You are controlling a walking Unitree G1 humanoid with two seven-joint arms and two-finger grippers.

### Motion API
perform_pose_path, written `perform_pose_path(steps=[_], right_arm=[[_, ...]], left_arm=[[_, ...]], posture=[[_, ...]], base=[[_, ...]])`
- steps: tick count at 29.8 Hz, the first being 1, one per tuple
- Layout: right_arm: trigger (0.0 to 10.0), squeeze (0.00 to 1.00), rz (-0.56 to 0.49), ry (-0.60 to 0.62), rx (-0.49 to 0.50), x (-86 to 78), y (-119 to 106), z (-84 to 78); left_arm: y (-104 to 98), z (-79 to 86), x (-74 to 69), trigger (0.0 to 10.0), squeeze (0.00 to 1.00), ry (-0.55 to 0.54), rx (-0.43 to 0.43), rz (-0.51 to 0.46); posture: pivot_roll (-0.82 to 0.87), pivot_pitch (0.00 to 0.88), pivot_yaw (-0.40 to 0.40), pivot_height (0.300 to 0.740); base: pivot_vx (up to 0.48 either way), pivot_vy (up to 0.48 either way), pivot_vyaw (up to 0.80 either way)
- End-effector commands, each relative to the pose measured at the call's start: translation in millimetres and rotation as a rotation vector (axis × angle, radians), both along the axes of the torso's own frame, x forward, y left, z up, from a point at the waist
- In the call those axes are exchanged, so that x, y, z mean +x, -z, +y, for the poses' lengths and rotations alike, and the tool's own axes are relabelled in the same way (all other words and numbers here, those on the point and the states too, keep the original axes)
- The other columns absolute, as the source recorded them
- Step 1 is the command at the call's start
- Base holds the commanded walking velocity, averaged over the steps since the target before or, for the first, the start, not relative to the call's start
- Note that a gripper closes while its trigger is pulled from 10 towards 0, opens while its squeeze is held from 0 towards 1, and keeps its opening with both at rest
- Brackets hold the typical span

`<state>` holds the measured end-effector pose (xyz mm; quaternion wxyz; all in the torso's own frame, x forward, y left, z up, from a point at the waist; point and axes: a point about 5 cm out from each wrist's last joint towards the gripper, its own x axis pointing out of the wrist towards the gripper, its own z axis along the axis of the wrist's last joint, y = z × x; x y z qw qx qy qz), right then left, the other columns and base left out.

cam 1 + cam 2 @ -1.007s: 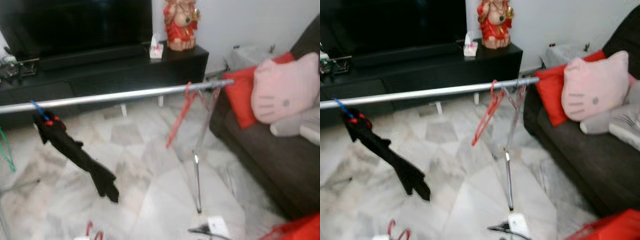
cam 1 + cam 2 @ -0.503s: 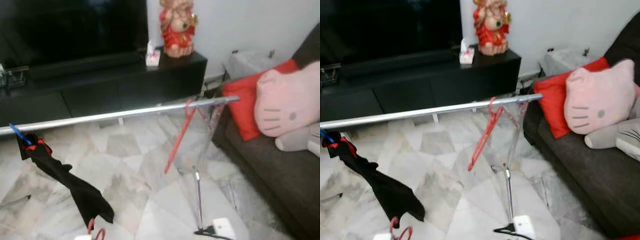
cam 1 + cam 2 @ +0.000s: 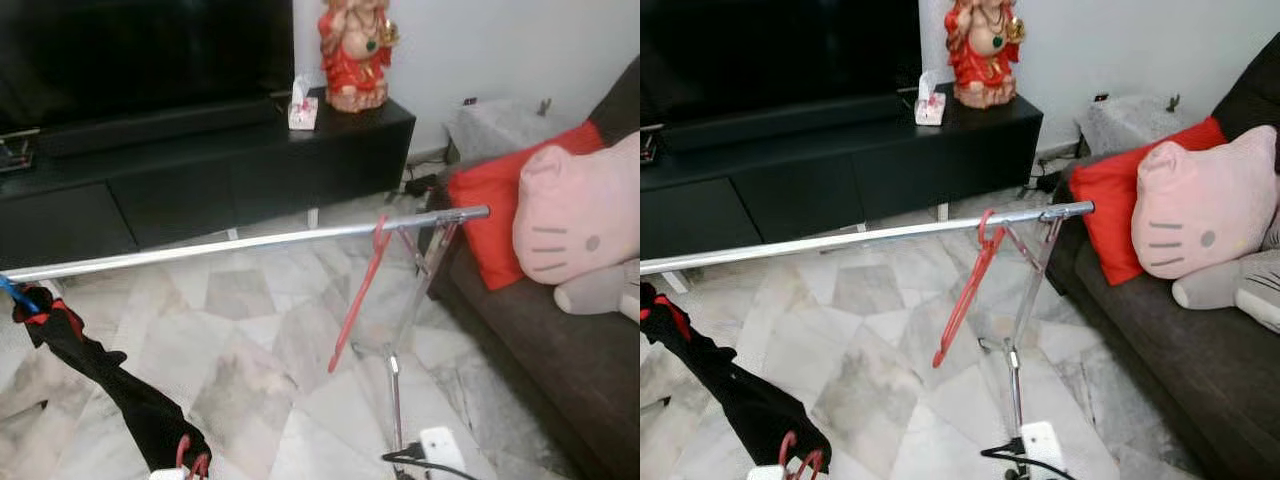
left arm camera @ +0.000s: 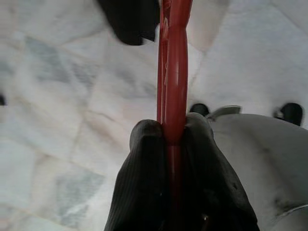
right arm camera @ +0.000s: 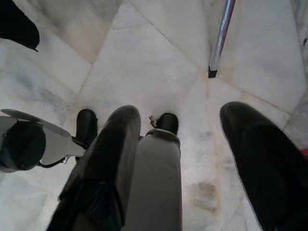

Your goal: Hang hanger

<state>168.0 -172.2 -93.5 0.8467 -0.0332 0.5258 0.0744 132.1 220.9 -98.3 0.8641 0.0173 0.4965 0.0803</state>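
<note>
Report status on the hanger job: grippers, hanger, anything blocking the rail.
Left gripper shut on red hanger, held low. Right gripper open, idle above floor. Rail ahead: one red hanger hung near right end, black garment at left, middle free.

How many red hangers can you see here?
2. One red hanger hangs on the silver rail, near its right end. Another red hanger is clamped in the left pincer, low by the floor. Any others may be hidden behind the black garment.

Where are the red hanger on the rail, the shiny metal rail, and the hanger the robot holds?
red plastic hanger on the rail point(image 3: 358, 300), left eye view, its sloping arm
shiny metal rail point(image 3: 250, 242), left eye view, mid-bar
red hanger held by the left gripper point(image 4: 175, 72), left wrist view, its shaft
</note>
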Motion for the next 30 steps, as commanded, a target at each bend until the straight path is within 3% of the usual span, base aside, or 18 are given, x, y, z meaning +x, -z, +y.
perform_pose_path(steps=[1, 9, 16, 30], right_arm=[[10.0, 0.00, 0.010, 0.009, -0.014, -2.4, 0.6, -5.4], [10.0, 0.00, 0.010, -0.008, -0.017, -2.4, 0.6, -5.3], [10.0, 0.00, 0.001, -0.033, -0.023, -1.6, 0.1, -5.0], [10.0, 0.00, 0.005, -0.037, -0.019, -3.0, 0.6, -5.3]], left_arm=[[-1.8, 1.9, 3.0, 10.0, 0.00, 0.018, 0.024, -0.019], [-0.9, 2.2, 1.2, 10.0, 0.00, 0.018, 0.037, 0.000], [0.2, 1.8, -0.7, 10.0, 0.00, 0.039, 0.044, 0.025], [-0.1, 1.0, -0.3, 10.0, 0.00, 0.041, 0.055, 0.009]], posture=[[-0.08, 0.000, 0.020, 0.740], [-0.08, 0.000, 0.023, 0.740], [-0.08, 0.000, 0.022, 0.740], [-0.08, 0.000, 0.017, 0.740]], base=[[0.000, 0.000, 0.00], [0.000, -0.035, 0.00], [0.000, -0.403, 0.45], [0.000, -0.413, 0.00]])
